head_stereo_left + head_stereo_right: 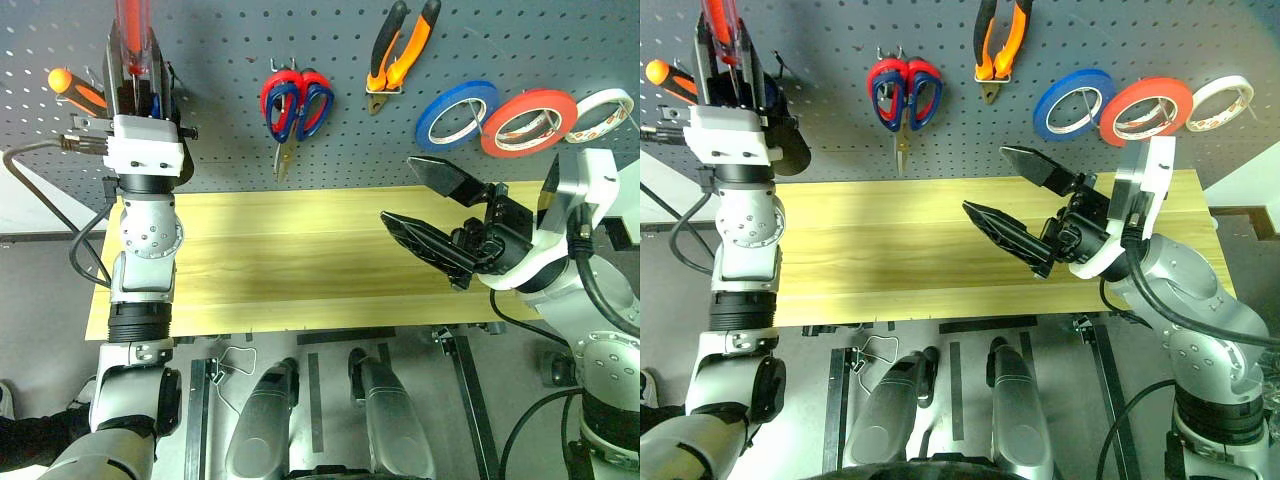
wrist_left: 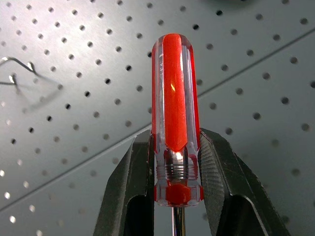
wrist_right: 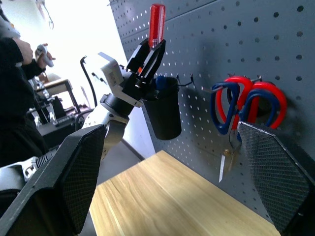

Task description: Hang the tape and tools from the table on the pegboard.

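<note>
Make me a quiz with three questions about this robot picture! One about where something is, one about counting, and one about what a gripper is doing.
1. Where are the pliers?
A. Lying on the table
B. Hanging on the pegboard
C. In the right gripper

2. How many tape rings hang on the pegboard?
A. One
B. Two
C. Three

3. What is the left gripper doing?
A. Holding the red-handled screwdriver
B. Holding scissors
C. Standing open with nothing in it

Answers:
1. B, the orange-and-black handles hang from a hook above the table.
2. C, the blue tape ring, the red tape and the white tape ring hang in a row.
3. A, its black fingers are shut on the screwdriver at the lower part of the handle, while the right gripper stands open and holds nothing.
</note>
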Controlling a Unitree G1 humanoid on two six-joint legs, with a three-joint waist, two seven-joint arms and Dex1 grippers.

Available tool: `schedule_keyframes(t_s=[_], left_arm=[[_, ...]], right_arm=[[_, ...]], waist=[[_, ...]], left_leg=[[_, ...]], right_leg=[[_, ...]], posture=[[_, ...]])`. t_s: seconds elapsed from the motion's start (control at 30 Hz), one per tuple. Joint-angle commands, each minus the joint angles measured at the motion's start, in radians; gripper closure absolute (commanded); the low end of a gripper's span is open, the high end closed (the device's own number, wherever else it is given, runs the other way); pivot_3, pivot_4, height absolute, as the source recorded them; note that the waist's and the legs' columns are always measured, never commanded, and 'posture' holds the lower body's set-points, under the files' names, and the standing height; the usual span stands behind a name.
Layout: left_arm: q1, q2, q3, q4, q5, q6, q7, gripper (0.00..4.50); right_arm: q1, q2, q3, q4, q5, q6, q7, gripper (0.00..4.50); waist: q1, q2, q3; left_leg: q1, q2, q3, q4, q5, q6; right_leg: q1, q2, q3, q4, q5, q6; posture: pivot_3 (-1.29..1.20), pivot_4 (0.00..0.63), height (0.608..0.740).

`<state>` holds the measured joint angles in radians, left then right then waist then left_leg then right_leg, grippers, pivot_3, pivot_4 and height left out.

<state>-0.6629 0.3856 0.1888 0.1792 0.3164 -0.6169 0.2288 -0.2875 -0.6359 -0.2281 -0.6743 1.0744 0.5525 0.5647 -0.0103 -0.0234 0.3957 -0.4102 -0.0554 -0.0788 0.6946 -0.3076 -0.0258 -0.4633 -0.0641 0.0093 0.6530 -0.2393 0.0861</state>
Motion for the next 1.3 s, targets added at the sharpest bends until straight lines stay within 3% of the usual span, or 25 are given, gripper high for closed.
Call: schedule_keyframes(t_s=[0.03, 0.27, 0.47, 0.6, 0.8, 0.97, 1.2, 1.23, 1.3], left_arm=[[-0.009, 0.007, 0.008, -0.041, 0.027, 0.003, 0.035, 2.59], [-0.016, 0.007, -0.007, -0.061, 0.029, -0.037, 0.045, 0.31], [-0.015, -0.022, -0.034, -0.198, -0.003, 0.001, -0.001, 0.31], [-0.04, -0.072, -0.077, -0.391, -0.085, 0.112, -0.076, 0.31], [0.074, -0.113, -0.153, -0.603, -0.216, 0.304, -0.215, 0.31], [0.313, -0.11, -0.286, -0.625, -0.259, 0.569, -0.38, 0.31], [0.416, -0.125, -0.328, -0.49, -0.385, 0.731, -0.541, 0.31], [0.421, -0.139, -0.326, -0.456, -0.424, 0.797, -0.562, 0.31], [0.441, -0.137, -0.333, -0.383, -0.412, 0.768, -0.584, 0.31]], right_arm=[[0.01, -0.017, -0.025, -0.042, 0.009, -0.014, 0.011, 0.0], [0.01, -0.019, -0.008, -0.038, -0.004, -0.017, 0.015, 0.0], [0.015, -0.02, 0.002, -0.036, -0.021, -0.016, 0.024, 0.0], [0.018, -0.007, 0.019, -0.022, -0.053, -0.03, 0.043, 0.0], [0.011, 0.019, 0.062, 0.027, -0.139, -0.082, 0.099, 0.0], [0.021, 0.052, 0.1, 0.055, -0.2, -0.124, 0.139, 0.0], [0.126, 0.111, 0.238, 0.147, -0.411, -0.212, 0.159, 0.0], [0.14, 0.115, 0.251, 0.179, -0.449, -0.228, 0.157, 0.0], [0.179, 0.113, 0.273, 0.223, -0.52, -0.266, 0.161, 0.0]], waist=[[-0.003, 0.0, 0.0], [-0.004, 0.0, 0.0], [-0.003, 0.0, 0.0], [-0.001, 0.0, 0.0], [-0.003, 0.0, -0.018], [0.008, 0.0, -0.076], [0.057, 0.002, -0.186], [0.061, 0.003, -0.199], [0.065, 0.01, -0.23]], left_leg=[[0.0, 0.0, 0.0, 0.001, 0.0, 0.0], [0.0, 0.0, 0.0, 0.003, 0.0, 0.0], [0.0, 0.0, 0.0, 0.004, 0.0, 0.0], [0.0, 0.0, 0.0, 0.004, 0.0, 0.0], [0.0, 0.0, 0.001, 0.003, 0.0, 0.0], [0.002, -0.001, 0.001, 0.002, 0.0, 0.0], [0.005, -0.001, 0.0, 0.003, 0.0, -0.001], [0.008, -0.001, 0.001, 0.002, 0.0, 0.0], [0.025, -0.001, 0.001, -0.002, -0.002, 0.004]], right_leg=[[0.0, 0.0, 0.0, 0.0, 0.0, 0.0], [0.0, 0.0, 0.0, 0.003, 0.0, 0.001], [0.0, 0.0, 0.001, 0.003, 0.001, 0.001], [0.0, 0.0, 0.001, 0.003, 0.001, 0.001], [0.0, 0.0, 0.001, 0.003, 0.001, 0.001], [0.002, 0.001, 0.002, 0.001, 0.001, 0.001], [0.008, 0.004, 0.002, -0.002, 0.003, 0.001], [0.012, 0.004, 0.002, -0.003, 0.003, 0.001], [0.031, 0.005, 0.001, -0.012, 0.004, 0.002]], posture=[[-0.03, 0.374, 0.74], [-0.03, 0.37, 0.74], [-0.02, 0.362, 0.74], [-0.01, 0.34, 0.74], [0.04, 0.275, 0.74], [0.08, 0.19, 0.74], [0.09, 0.052, 0.74], [0.09, 0.027, 0.74], [0.09, 0.003, 0.74]])
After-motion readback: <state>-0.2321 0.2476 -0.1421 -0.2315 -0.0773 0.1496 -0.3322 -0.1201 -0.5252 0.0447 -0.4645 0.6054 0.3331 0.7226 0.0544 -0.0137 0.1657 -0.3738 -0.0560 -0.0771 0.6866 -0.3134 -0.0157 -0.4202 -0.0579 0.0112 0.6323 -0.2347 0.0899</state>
